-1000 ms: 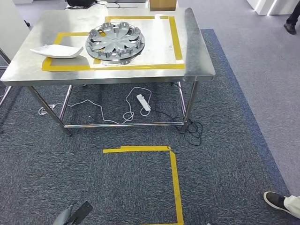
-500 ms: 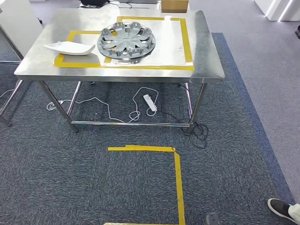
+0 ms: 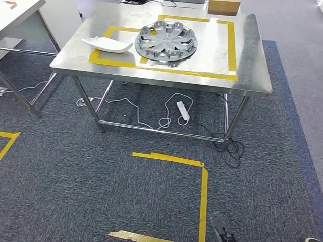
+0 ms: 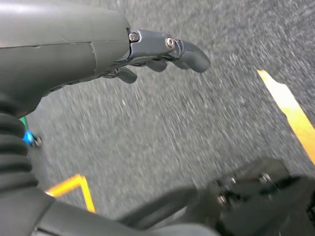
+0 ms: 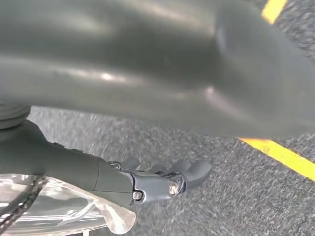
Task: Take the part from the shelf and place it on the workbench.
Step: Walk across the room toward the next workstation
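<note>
The steel workbench (image 3: 247, 75) stands ahead, marked with a yellow tape rectangle. On it lie a silver wheel cover (image 3: 166, 42) and, to its left, a white curved part (image 3: 108, 45). My left hand (image 4: 163, 49) hangs over the grey carpet with its fingers stretched out and nothing in them. My right hand (image 5: 163, 179) also hangs over the carpet, fingers straight and empty; its dark tip shows at the bottom of the head view (image 3: 220, 228). Both hands are far below and in front of the workbench.
A cardboard box (image 3: 224, 6) sits at the bench's far edge. A white power strip (image 3: 182, 111) and cables lie under the bench. Yellow floor tape (image 3: 204, 191) marks a corner on the carpet. Another table (image 3: 15, 10) stands at the far left.
The whole picture has shifted: the camera has turned left, so the bench now sits further right. The person's shoe at the right edge has almost left the picture. The things on the bench have not moved.
</note>
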You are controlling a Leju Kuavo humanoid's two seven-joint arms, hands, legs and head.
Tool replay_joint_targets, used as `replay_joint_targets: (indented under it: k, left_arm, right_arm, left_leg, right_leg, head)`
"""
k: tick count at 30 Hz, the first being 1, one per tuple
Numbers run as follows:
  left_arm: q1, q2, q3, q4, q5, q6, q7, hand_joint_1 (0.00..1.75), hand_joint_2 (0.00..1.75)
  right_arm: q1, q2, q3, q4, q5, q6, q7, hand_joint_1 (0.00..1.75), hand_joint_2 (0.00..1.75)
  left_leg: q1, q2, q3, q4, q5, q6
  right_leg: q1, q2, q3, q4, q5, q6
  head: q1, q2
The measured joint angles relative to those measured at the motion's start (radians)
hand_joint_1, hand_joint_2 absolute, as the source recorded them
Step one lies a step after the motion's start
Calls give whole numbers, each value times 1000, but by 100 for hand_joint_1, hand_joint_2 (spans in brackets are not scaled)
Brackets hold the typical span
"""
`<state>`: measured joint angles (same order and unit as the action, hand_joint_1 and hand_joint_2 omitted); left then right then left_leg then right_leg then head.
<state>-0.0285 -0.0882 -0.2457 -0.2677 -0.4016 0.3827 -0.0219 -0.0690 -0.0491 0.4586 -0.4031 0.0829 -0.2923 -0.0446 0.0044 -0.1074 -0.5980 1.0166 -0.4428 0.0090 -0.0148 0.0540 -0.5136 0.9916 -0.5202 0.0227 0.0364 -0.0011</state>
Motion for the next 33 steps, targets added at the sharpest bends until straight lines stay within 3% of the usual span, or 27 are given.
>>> replay_joint_targets:
  k: [2,4,5,6,7,8,10,12,13,15,17,19,21,22,23,24,25,26,28,30,31,33]
  left_arm:
    - [7,2,0,0,29,-2,-27,0,175]
    - [8,3,0,1,42,-3,-37,0,175]
    - [7,3,0,2,45,-4,-37,0,175]
    - [8,3,0,3,49,-6,-36,0,175]
    - [9,3,0,4,52,-6,-34,0,175]
    - [9,3,0,4,54,-7,-33,0,175]
    - [10,4,0,5,55,-7,-31,0,175]
    - [10,6,0,6,55,-8,-30,0,175]
    - [11,6,0,6,57,-8,-29,0,175]
    - [11,6,0,8,66,-10,-26,0,175]
    - [9,5,2,9,90,-10,-24,0,175]
    - [4,5,4,9,111,-8,-29,0,175]
    - [3,6,4,9,119,-4,-36,0,175]
    - [2,7,4,9,121,-3,-37,0,131]
    - [1,9,4,9,121,-1,-38,0,87]
    - [0,11,4,9,122,0,-38,0,44]
    - [1,13,4,9,123,1,-39,0,0]
    - [2,16,4,9,125,2,-40,0,0]
    - [6,21,4,10,136,3,-46,0,0]
    - [13,25,4,10,148,5,-51,0,0]
    - [16,28,5,10,152,5,-51,0,0]
    - [18,32,5,10,161,5,-52,0,0]
  right_arm:
    - [18,-9,3,-27,21,4,16,0,0]
    - [39,-21,3,-50,29,3,31,0,0]
    - [50,-26,3,-59,29,1,38,0,0]
    - [60,-31,3,-68,29,-1,43,0,0]
    - [68,-34,2,-76,29,-3,46,0,0]
    - [74,-36,2,-83,28,-4,48,0,0]
    - [79,-38,1,-97,28,-6,49,0,0]
    - [82,-39,0,-107,28,-7,50,0,0]
    - [83,-41,0,-111,27,-7,52,0,0]
    - [85,-42,-4,-117,19,-7,56,0,0]
    - [88,-42,-13,-122,2,-6,57,0,0]
    - [97,-42,-27,-122,-15,-4,51,0,0]
    - [110,-42,-40,-118,-26,-2,42,0,0]
    - [115,-42,-46,-116,-29,-1,39,0,0]
    - [118,-42,-51,-115,-30,1,36,0,0]
    - [119,-42,-54,-115,-30,4,33,0,0]
    - [119,-42,-57,-114,-29,6,31,0,0]
    - [117,-42,-59,-113,-29,10,29,0,0]
    - [111,-40,-60,-110,-26,20,26,0,0]
    - [102,-36,-60,-106,-24,27,25,0,0]
    - [97,-33,-60,-105,-24,28,25,0,0]
    - [90,-28,-61,-102,-24,31,22,0,0]
  left_leg:
    - [-2,28,-17,35,-26,-10]
    - [-3,77,-65,147,-91,-19]
    - [-1,89,-94,214,-121,-22]
    - [1,97,-112,262,-136,-24]
    - [2,101,-115,276,-133,-24]
    - [2,105,-97,248,-111,-22]
    - [-4,137,-24,118,-53,-11]
    - [-13,170,26,19,-29,3]
    - [-17,175,30,3,-31,8]
    - [-15,155,26,-4,-26,18]
    - [-9,134,27,-14,-17,29]
    - [-6,112,25,-18,-12,37]
    - [-6,85,21,-17,-9,39]
    - [-6,71,20,-17,-8,38]
    - [-5,56,21,-16,-7,37]
    - [-4,43,21,-15,-6,34]
    - [-4,30,21,-12,-7,30]
    - [-4,19,18,-7,-7,24]
    - [-5,-3,6,-1,-5,10]
    - [-2,-20,-4,0,1,-4]
    - [-2,-7,-9,8,-4,-9]
    - [-4,48,-39,76,-47,-18]
  right_leg:
    - [-3,-24,1,-6,6,-13]
    - [-1,-54,3,-8,6,-21]
    - [1,-70,3,-7,4,-23]
    - [3,-85,3,-7,3,-24]
    - [4,-99,3,-7,2,-25]
    - [6,-111,4,-6,2,-25]
    - [10,-132,8,-6,-2,-23]
    - [16,-152,10,-5,-6,-16]
    - [18,-163,10,-4,-7,-12]
    - [18,-178,10,-5,-11,-3]
    - [13,-137,-4,26,-39,8]
    - [8,-77,-54,136,-100,17]
    - [5,-58,-114,261,-144,23]
    - [3,-56,-127,282,-140,25]
    - [1,-54,-119,260,-114,27]
    - [-2,-47,-94,202,-75,28]
    - [-7,-24,-63,132,-41,30]
    - [-12,0,-36,68,-18,29]
    - [-14,30,-7,12,-11,22]
    - [-13,11,-3,10,-10,7]
    - [-13,-1,-3,9,-7,-1]
    - [-13,-31,-1,4,-2,-15]
  head:
    - [-5,0]
    - [-11,0]
    - [-13,0]
    - [-12,0]
    - [-12,0]
    - [-13,0]
    - [-13,0]
    - [-13,0]
    - [-13,0]
    - [-12,0]
    - [-8,0]
    - [-4,0]
    - [-3,0]
    - [-3,0]
    - [-3,0]
    - [-3,0]
    - [-3,0]
    - [-4,0]
    - [-5,0]
    - [-5,0]
    - [-7,0]
    - [-15,0]
